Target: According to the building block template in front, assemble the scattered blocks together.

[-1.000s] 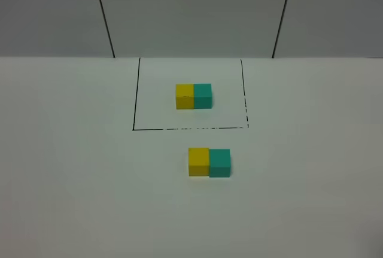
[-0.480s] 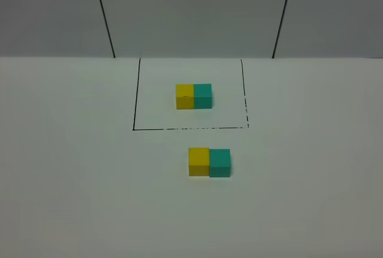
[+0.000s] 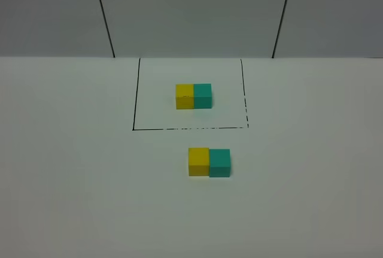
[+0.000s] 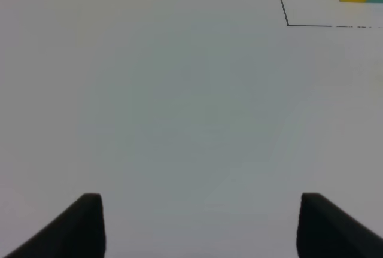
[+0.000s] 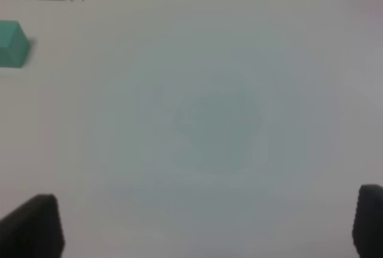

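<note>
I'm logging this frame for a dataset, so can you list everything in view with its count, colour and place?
building block template: 1 pair, yellow cube on the left joined to a teal-green cube on the right, inside the black outline at the far middle of the table.
black outline: 1, thin drawn rectangle, near edge partly dashed.
scattered blocks: 2 cubes, yellow on the left and teal-green on the right, side by side and touching, just nearer than the outline.
table: 1, white.
back panels: grey, with dark seams, behind the table.
left gripper: dark fingers apart, over bare table.
right gripper: dark fingers apart, over bare table.
</note>
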Tool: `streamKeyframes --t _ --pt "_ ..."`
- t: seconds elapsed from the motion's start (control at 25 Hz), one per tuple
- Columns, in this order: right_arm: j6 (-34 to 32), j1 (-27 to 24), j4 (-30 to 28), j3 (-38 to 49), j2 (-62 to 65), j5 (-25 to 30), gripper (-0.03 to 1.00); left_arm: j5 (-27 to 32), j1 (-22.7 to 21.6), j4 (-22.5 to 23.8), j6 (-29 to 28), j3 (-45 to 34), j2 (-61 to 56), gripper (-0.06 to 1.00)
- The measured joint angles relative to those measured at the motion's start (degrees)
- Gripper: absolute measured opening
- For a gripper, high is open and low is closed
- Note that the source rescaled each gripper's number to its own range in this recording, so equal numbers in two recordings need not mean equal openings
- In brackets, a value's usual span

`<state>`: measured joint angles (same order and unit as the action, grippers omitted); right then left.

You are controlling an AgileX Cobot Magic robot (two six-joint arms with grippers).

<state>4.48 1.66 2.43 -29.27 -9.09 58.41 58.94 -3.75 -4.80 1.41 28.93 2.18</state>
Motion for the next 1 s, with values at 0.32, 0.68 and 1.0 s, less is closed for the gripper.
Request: streamKeyframes --t 0.32,0.68,1.0 --pt "-3.11 -0.01 -2.83 0.84 0.07 0.98 0.85 0.0 0.0 0.0 0.0 0.0 0.0 0.47" --pt "-3.72 -0.01 -3.18 1.13 5.9 1.26 0.7 0.0 0.0 0.0 0.0 0.0 0.0 0.47" --pt "-3.87 -0.01 -3.35 1.13 6.01 1.32 0.69 0.0 0.0 0.0 0.0 0.0 0.0 0.47"
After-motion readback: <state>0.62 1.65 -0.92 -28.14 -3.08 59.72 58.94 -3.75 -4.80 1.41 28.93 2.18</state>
